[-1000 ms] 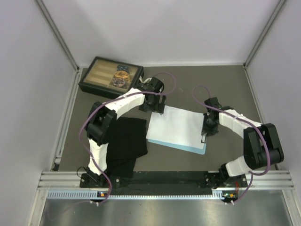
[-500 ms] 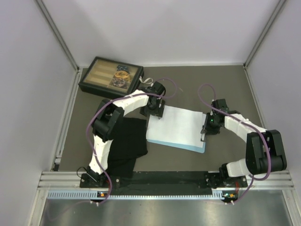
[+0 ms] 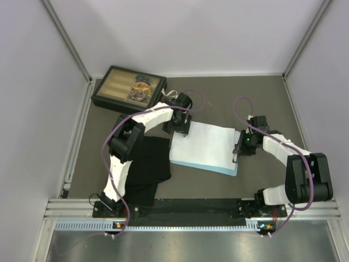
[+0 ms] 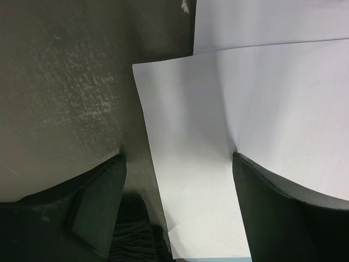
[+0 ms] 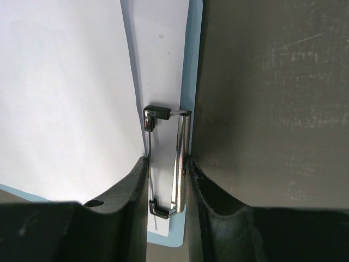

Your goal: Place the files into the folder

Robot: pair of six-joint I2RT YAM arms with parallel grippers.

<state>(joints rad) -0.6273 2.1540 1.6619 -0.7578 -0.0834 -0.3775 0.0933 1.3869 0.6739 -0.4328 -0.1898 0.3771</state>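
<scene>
The files (image 3: 203, 144) are white sheets lying on the light-blue folder (image 3: 221, 171), whose blue shows along the near edge. In the left wrist view the upper sheet (image 4: 245, 109) partly covers another sheet (image 4: 262, 22). My left gripper (image 3: 180, 131) stands open over the sheets' left end; one finger (image 4: 92, 202) is over the table and the other (image 4: 289, 213) over the paper. My right gripper (image 5: 168, 169) is shut on the folder's silver clip (image 5: 180, 153) at the right short edge, with the paper's edge (image 5: 161, 65) lying under the clip.
A dark compartment box (image 3: 128, 89) stands at the back left. A black cloth (image 3: 147, 164) lies just left of the folder, and its edge (image 4: 136, 234) shows beside my left finger. White walls close in the table on three sides.
My left gripper has dropped toward the sheets' left end and its jaws have narrowed a little. The right wrist has shifted slightly while keeping its hold on the clip.
</scene>
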